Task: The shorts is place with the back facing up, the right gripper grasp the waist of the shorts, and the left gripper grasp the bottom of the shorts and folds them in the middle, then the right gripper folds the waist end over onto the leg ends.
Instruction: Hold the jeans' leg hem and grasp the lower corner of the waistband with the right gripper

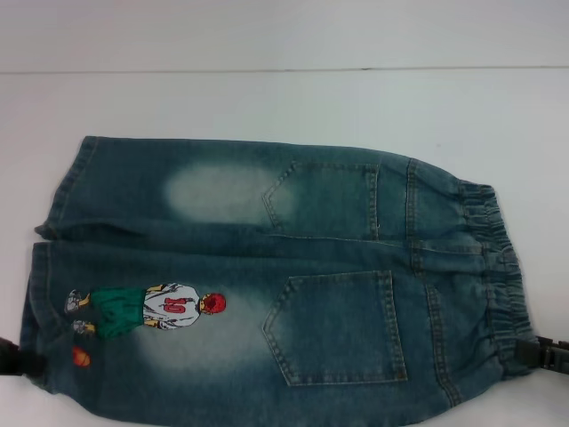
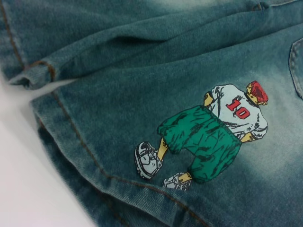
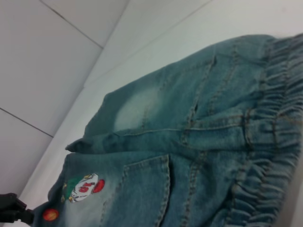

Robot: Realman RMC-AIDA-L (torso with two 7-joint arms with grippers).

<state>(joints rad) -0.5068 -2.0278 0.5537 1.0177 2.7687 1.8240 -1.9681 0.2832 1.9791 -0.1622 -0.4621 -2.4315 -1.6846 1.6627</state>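
The blue denim shorts [image 1: 267, 267] lie flat on the white table, back pockets [image 1: 338, 329] facing up. Their elastic waist [image 1: 498, 267] points right and the leg ends [image 1: 40, 294] point left. A printed figure in a number 10 shirt [image 2: 213, 132] marks the near leg. My left gripper [image 1: 13, 356] sits at the near leg's hem, at the front left corner. It also appears as a dark shape, the left gripper [image 3: 14, 210], in the right wrist view. At the near end of the waistband is my right gripper [image 1: 544, 351]. The waistband's gathers [image 3: 270, 156] run along the right side of the right wrist view.
The white table [image 1: 267, 98] stretches behind the shorts to a seam against the back wall [image 1: 284, 36]. The shorts' near edge runs off the bottom of the head view. A fold ridge [image 2: 142, 42] runs between the two legs.
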